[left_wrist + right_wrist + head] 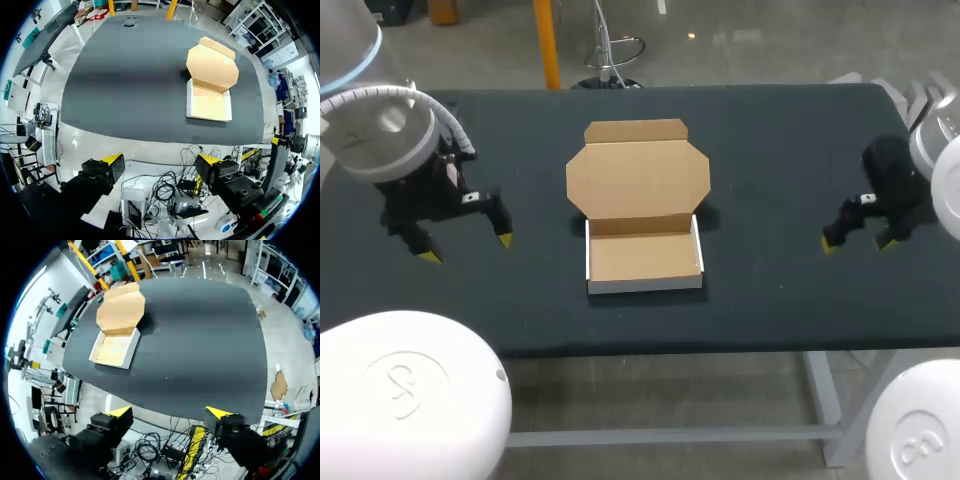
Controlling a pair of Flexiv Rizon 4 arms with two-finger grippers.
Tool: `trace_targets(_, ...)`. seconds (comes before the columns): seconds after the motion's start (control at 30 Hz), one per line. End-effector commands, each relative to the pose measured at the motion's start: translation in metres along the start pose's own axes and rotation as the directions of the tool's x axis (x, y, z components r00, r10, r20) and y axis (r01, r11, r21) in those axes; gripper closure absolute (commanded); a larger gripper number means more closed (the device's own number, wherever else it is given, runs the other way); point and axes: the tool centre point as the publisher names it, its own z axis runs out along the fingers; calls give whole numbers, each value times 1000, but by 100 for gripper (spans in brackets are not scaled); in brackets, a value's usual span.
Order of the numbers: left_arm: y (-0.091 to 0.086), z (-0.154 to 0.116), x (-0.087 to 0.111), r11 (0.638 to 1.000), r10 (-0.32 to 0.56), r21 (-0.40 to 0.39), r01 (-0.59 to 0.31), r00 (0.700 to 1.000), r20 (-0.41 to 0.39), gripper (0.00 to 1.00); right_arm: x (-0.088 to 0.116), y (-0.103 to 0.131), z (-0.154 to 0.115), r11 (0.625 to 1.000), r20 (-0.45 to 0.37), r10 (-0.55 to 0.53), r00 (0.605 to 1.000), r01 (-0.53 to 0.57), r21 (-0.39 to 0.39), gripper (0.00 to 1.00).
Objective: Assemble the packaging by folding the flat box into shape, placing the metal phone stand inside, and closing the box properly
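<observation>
From above, we see the box [642, 235] in the middle of the dark table [780, 140]. Its tray is folded up on the near side, and its lid is open toward the far side. Our left gripper [466, 248] hangs over the left part of the table, well apart from the box. Its fingers are wide and hold nothing. Our right gripper [857, 242] hangs over the right part, also wide and empty. We cannot find the phone stand anywhere on the table.

In the left wrist view, the yellow tips stand far apart with nothing between them. The box [210, 85] lies well ahead of them, and nothing is inside the tray.

In the right wrist view, the tips are wide apart too, and the box [117, 327] lies well ahead.

We think the box is light. A push from one finger could slide it away or squash a thin wall. If we shut the lid now, the box would be closed with no stand in it. The lid could also pop back up if its flap is not tucked in
</observation>
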Motion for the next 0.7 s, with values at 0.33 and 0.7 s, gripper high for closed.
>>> trace_targets(0.33,2,0,-2,999,-35,-1,35,998,43,0,-4,3,-12,999,26,42,999,-43,18,0)
trace_targets(0.7,-4,14,-8,997,-71,13,70,997,42,0,-5,4,-13,997,40,67,997,-68,29,0)
